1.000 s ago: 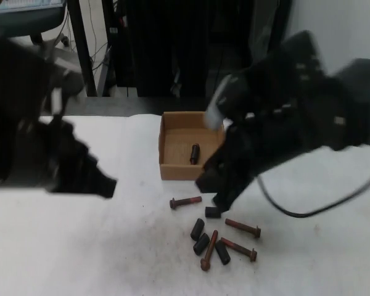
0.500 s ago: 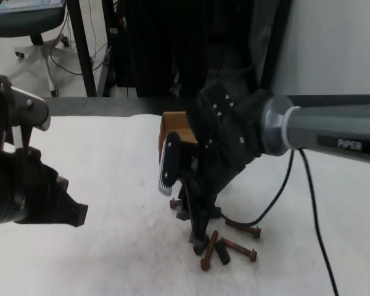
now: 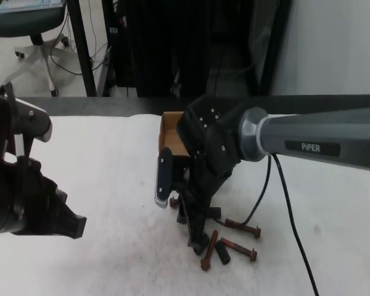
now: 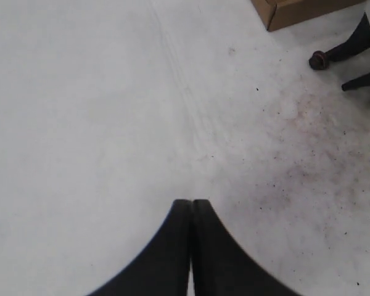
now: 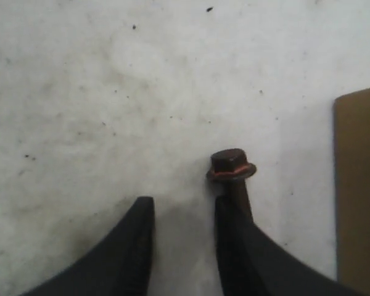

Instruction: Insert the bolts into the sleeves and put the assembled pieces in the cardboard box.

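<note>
Attention goes first to the reddish-brown metal bolt [image 5: 232, 165] with its dark hexagonal flanged head. It lies flat on the white bench [image 3: 111, 160], a little below the centre of the high view, near the brown cardboard box [image 3: 170, 132]. The right gripper [image 5: 184, 209] has its jaws a small way apart and empty. One finger [image 5: 234, 246] covers the bolt's shaft, which runs along it, head pointing away from the wrist. The left gripper [image 4: 191, 206] has its fingers pressed together on nothing.
</note>
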Controlling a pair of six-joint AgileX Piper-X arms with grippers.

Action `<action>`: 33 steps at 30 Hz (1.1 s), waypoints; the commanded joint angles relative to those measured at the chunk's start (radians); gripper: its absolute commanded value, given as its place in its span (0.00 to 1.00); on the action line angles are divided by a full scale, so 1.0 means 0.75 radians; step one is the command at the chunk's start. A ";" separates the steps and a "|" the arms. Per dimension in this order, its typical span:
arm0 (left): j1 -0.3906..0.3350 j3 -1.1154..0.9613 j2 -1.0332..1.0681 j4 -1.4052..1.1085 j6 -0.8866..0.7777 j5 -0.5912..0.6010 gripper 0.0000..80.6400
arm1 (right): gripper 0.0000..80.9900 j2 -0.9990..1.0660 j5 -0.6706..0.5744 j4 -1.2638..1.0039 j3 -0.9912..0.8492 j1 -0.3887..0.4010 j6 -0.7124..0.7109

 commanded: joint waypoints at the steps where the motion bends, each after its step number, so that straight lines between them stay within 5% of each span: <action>1: 0.004 -0.001 -0.012 0.011 0.010 -0.012 0.00 | 0.38 0.000 -0.002 -0.058 -0.033 -0.020 -0.023; 33: 0.004 -0.001 -0.012 -0.027 0.010 -0.012 0.00 | 0.33 0.068 -0.116 -0.045 -0.046 -0.096 -0.066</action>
